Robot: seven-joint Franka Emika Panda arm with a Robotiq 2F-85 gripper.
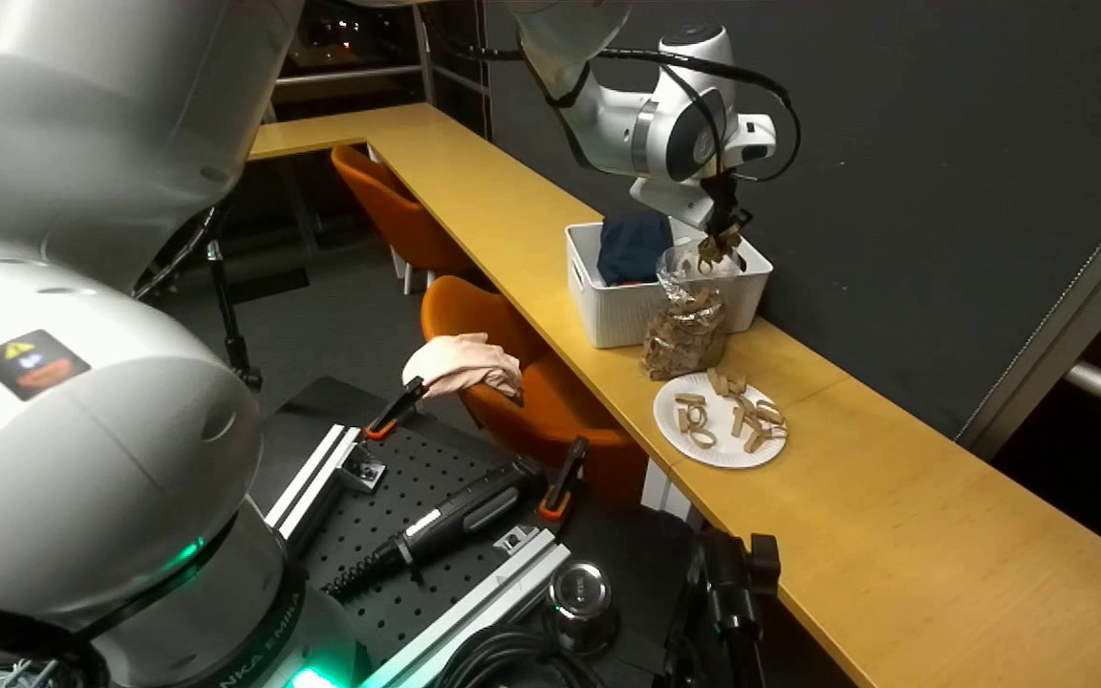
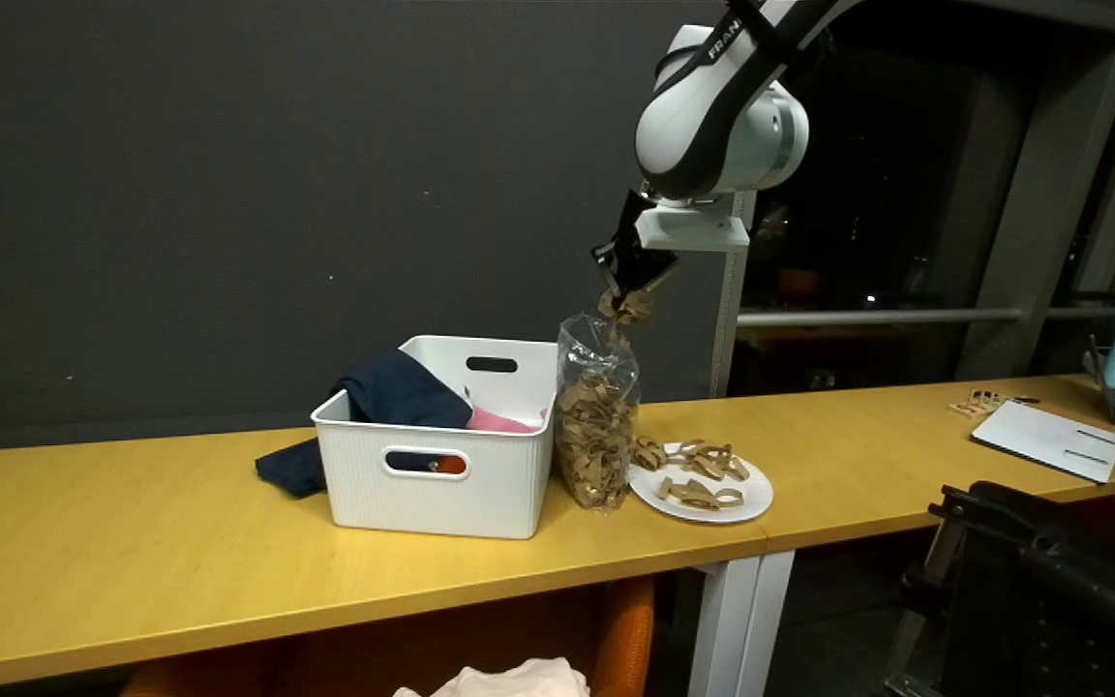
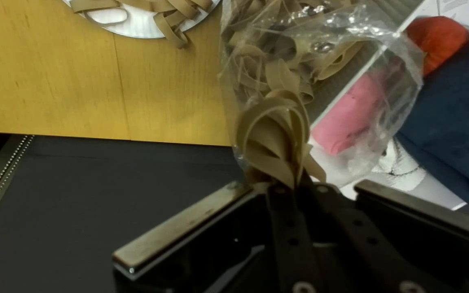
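A dark grey wall (image 2: pixel 248 194) rises behind a long yellow tabletop (image 2: pixel 161 542). Over the tabletop reaches the white arm (image 2: pixel 766 145), its end bent downward. An orange chair (image 1: pixel 565 411) stands at the tabletop's edge, a pale pink cloth (image 1: pixel 464 358) draped over its back. On the tabletop sits an open-topped white basket (image 2: pixel 441 508), with navy cloth (image 2: pixel 407 392) lying over its rim and something pink (image 3: pixel 350 116) inside. Just beside the basket a clear bag (image 2: pixel 579 350) stands upright, its lower part packed with tan bands (image 2: pixel 596 455); whether bag and basket touch cannot be told. Next to the bag, on the side away from the basket, lies a white plate (image 2: pixel 759 494). The black claw (image 3: pixel 295 189) points down above the bag, clenched on a bunch of tan loops (image 3: pixel 275 138). The bunch hangs from the claw at the bag's mouth; whether it touches the plastic cannot be told. Smallest are the loose loops (image 2: pixel 703 496) scattered on the plate, at least one lapping over its rim.
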